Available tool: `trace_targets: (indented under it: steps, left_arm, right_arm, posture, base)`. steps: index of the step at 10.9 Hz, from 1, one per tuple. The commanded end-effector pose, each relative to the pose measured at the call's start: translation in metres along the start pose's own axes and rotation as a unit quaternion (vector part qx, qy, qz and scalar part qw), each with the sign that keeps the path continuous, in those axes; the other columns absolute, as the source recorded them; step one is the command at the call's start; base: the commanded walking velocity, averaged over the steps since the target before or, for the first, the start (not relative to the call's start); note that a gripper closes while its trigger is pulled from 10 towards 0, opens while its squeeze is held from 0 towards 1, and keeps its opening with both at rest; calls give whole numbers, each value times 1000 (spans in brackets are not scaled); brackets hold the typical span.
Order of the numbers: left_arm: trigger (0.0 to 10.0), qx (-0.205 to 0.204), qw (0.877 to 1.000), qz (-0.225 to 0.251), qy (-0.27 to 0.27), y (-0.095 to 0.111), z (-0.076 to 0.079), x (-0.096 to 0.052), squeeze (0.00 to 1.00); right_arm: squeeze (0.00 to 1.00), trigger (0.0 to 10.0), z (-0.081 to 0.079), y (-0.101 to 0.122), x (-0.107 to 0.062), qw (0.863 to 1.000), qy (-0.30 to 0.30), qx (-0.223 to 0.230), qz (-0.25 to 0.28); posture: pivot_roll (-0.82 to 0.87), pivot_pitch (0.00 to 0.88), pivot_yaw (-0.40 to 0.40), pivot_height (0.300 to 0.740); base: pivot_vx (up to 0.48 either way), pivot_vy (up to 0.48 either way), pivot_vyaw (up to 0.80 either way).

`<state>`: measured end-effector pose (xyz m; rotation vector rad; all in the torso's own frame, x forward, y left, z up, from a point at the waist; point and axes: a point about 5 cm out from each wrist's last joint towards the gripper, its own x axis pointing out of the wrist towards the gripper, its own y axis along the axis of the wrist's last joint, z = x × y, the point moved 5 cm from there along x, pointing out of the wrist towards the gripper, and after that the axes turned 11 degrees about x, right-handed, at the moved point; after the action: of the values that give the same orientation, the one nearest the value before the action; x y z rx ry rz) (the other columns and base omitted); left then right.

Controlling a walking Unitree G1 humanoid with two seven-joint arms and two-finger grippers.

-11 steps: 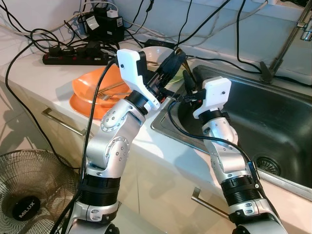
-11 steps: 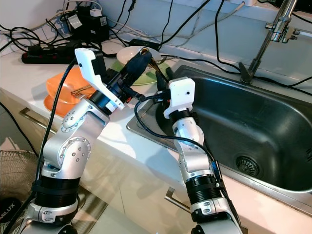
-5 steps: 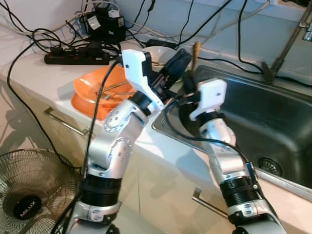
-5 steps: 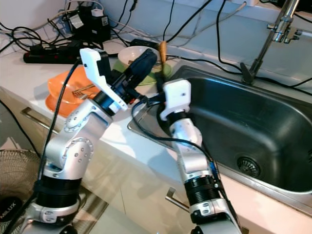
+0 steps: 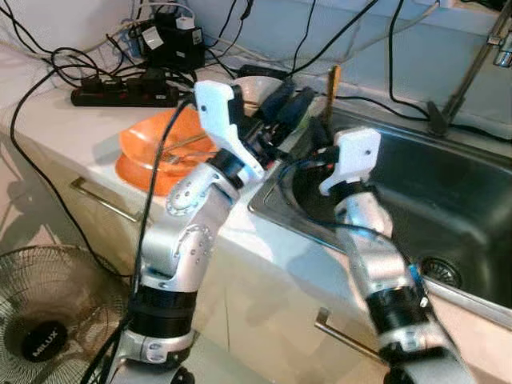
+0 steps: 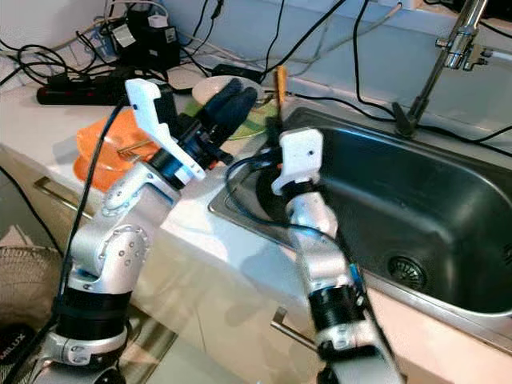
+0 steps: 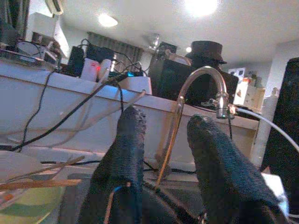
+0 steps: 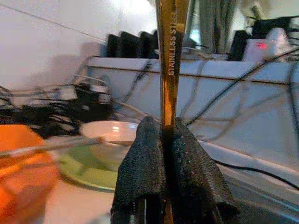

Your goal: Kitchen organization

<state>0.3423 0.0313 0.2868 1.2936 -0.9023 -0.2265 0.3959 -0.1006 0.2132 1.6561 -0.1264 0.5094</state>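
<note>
I have the right gripper (image 8: 166, 154) clenched on a gold-coloured utensil handle (image 8: 169, 51) stamped "STAINLESS STEEL", held upright above the near left corner of the steel sink (image 6: 448, 232). In the head views the handle (image 6: 281, 80) sticks up just above my right wrist housing. My left gripper (image 7: 163, 154) is released, its two black fingers (image 7: 126, 144) spread apart and holding nothing, hovering over the worktop (image 5: 56, 120) just beside the sink's left rim. Behind it sits a green plate (image 8: 86, 170) with a white bowl (image 8: 105, 133) on it, and to the left stacked orange plates (image 5: 140, 156) carrying cutlery. A black power strip (image 5: 120, 96) and tangled cables lie at the back.
</note>
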Motion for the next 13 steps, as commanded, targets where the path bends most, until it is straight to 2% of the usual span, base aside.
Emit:
trace_targets:
  steps: [1, 2, 3, 4, 6, 7, 9, 10, 13]
  left_arm:
    - [10000, 8, 1000, -7, 8, -2, -3, -3, 796]
    - [10000, 10, 1000, -17, 15, -7, -6, -7, 0]
    - [10000, 10, 999, -28, 29, -11, -12, -14, 0]
    - [10000, 15, 999, -43, 31, -16, -15, -19, 0]
    - [10000, 44, 991, -123, 19, -46, -16, -41, 0]
    - [10000, 45, 989, -139, 12, -53, -14, -45, 0]
    - [10000, 56, 974, -221, -23, -81, -3, -60, 0]
    - [10000, 63, 966, -246, -44, -91, 3, -67, 0]
    - [10000, 63, 958, -271, -65, -99, 13, -72, 0]
  right_arm:
    - [0, 0, 16, -2, 3, 999, -30, -13, -13]
    - [0, 8980, 35, -6, 4, 997, -63, -25, -29]
    - [0, 10000, 55, -6, 6, 994, -98, -31, -38]
    - [0, 10000, 64, -8, 7, 992, -111, -40, -48]
    - [0, 10000, 90, -28, 3, 979, -166, -52, -106]
    - [0, 10000, 95, -33, 2, 975, -177, -52, -122]
    - [0, 10000, 100, -48, -2, 968, -188, -41, -161]
    - [0, 10000, 102, -54, -3, 964, -194, -40, -176]
    - [0, 10000, 97, -79, -15, 953, -192, -35, -231]
  posture:
    - [197, 1, -11, 740]
    - [198, 5, -13, 740]
    - [201, 7, -18, 740]
    - [201, 7, -19, 740]
    - [217, 6, -31, 740]
    - [218, 6, -32, 740]
    - [228, 5, -44, 740]
    - [228, 5, -44, 740]
    - [233, 8, -51, 740]
  base:
    - [0, 0, 0]
    - [0, 0, 0]
    - [0, 0, 0]
    - [0, 0, 0]
    - [0, 0, 0]
    - [0, 0, 0]
    - [0, 0, 0]
    - [0, 0, 0]
    - [0, 0, 0]
